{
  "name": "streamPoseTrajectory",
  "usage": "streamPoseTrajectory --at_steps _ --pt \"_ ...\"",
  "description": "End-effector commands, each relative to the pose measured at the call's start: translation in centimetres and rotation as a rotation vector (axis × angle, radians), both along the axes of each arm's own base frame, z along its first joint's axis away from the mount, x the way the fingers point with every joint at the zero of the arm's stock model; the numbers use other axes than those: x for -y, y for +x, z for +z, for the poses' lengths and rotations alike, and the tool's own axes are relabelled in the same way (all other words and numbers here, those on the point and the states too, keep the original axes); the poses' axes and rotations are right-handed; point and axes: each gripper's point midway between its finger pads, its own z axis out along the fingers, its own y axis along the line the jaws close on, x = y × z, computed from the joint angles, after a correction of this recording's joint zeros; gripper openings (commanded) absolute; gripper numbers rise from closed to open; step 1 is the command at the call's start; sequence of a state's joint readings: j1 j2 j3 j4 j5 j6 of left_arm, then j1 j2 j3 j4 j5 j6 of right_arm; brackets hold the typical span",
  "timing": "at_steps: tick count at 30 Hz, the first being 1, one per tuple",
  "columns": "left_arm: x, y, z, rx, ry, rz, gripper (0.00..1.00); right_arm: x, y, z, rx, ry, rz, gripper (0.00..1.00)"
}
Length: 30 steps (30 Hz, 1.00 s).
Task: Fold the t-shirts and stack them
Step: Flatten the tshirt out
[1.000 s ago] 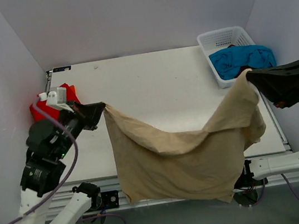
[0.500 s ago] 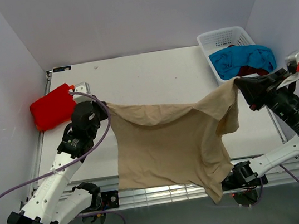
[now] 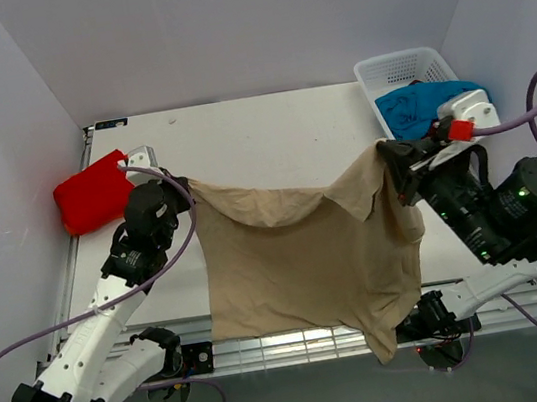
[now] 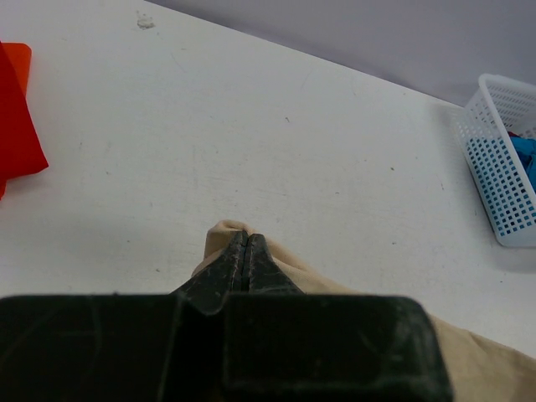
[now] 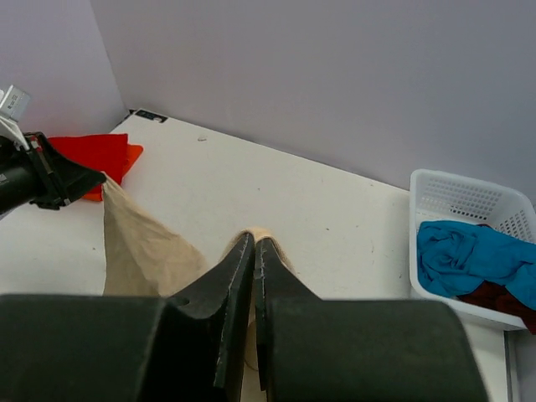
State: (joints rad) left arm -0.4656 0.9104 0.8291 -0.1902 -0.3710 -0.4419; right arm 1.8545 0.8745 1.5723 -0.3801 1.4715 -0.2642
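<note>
A tan t-shirt (image 3: 298,262) hangs spread between both grippers above the table, its lower hem drooping past the near edge. My left gripper (image 3: 184,189) is shut on its left top corner, which shows as a tan bulge (image 4: 228,230) at the fingertips. On the right top corner (image 5: 264,235) my right gripper (image 3: 390,157) is shut. A folded bright red t-shirt (image 3: 93,192) lies at the far left of the table. A turquoise-blue t-shirt (image 3: 426,104) with a dark red one (image 5: 501,297) beneath it fills the white basket (image 3: 392,69).
The white table (image 3: 268,130) stretches bare behind the hanging cloth to the back wall. The basket stands at the back right corner, close to my right arm. Grey walls close in on the left, back and right.
Both grippers have come down with the tan t-shirt. The right one moved left from the table's right edge, and the cloth now hangs flatter between them.
</note>
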Motion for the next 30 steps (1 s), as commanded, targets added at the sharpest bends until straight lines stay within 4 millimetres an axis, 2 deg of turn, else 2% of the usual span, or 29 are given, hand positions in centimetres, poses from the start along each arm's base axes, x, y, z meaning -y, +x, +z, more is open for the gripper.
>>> streamPoseTrajectory --at_steps 1,2,3,4,6,8,10,12,14,15,16,17,18,20,21,22,23,25,30 --pt "-0.5 -0.3 1.8 0.054 -0.021 0.011 0.00 -2.9 -0.1 2.3 0.011 0.018 -0.019 0.08" --pt "-0.5 -0.3 1.8 0.054 -0.021 0.009 0.00 -3.9 0.4 2.5 0.032 -0.012 -0.038 0.08" --pt "-0.5 -0.3 1.7 0.051 -0.022 0.008 0.00 -5.5 1.9 2.1 0.051 -0.070 -0.107 0.08" --pt "-0.5 -0.4 1.8 0.052 -0.025 0.009 0.00 -7.0 2.5 2.3 0.075 -0.082 -0.073 0.08" --pt "-0.6 -0.7 1.8 0.052 -0.023 0.007 0.00 -8.3 4.0 2.3 0.081 -0.070 -0.073 0.08" --pt "-0.9 -1.0 1.9 0.055 -0.015 0.010 0.00 -7.9 5.6 2.7 0.093 -0.028 -0.052 0.08" --pt "-1.3 -1.5 2.3 0.072 -0.013 0.014 0.00 -6.7 7.1 3.0 0.102 0.021 -0.042 0.08" --pt "-1.1 -1.7 3.0 0.098 -0.025 0.000 0.00 -5.3 8.9 3.0 0.112 0.016 -0.085 0.08" --pt "-1.0 -1.7 3.3 0.107 -0.030 -0.006 0.00 -5.2 10.3 2.6 0.104 -0.012 -0.100 0.08" --pt "-1.0 -1.6 3.3 0.105 -0.025 -0.005 0.00 -4.5 12.1 1.7 0.079 -0.053 -0.147 0.08" --pt "-1.0 -1.4 3.3 0.100 -0.020 -0.001 0.00 -5.2 12.8 1.3 0.063 -0.045 -0.108 0.08" --pt "-1.3 -1.4 3.1 0.095 -0.017 0.015 0.00 -5.4 14.1 0.1 0.036 -0.064 -0.115 0.08" --pt "-1.4 -1.3 2.9 0.090 -0.011 0.022 0.00 -4.7 15.9 -1.3 0.008 -0.085 -0.127 0.08" --pt "-1.8 -1.0 2.2 0.084 -0.005 0.049 0.00 -4.3 18.2 -3.6 -0.045 -0.098 -0.151 0.08" --pt "-1.9 -0.9 1.9 0.082 -0.002 0.060 0.00 -3.4 19.8 -5.3 -0.080 -0.118 -0.170 0.08" --pt "-2.0 -0.7 0.9 0.063 0.009 0.070 0.00 -3.0 20.6 -6.3 -0.104 -0.120 -0.177 0.08" --pt "-2.3 -0.4 0.7 0.064 0.009 0.090 0.00 -1.8 21.9 -7.5 -0.130 -0.133 -0.218 0.08" --pt "-2.5 0.3 -0.7 0.038 0.021 0.109 0.00 -1.0 23.1 -9.5 -0.166 -0.153 -0.230 0.08" --pt "-2.6 2.3 -2.1 0.050 0.002 0.106 0.00 2.3 25.8 -12.4 -0.228 -0.136 -0.251 0.08"
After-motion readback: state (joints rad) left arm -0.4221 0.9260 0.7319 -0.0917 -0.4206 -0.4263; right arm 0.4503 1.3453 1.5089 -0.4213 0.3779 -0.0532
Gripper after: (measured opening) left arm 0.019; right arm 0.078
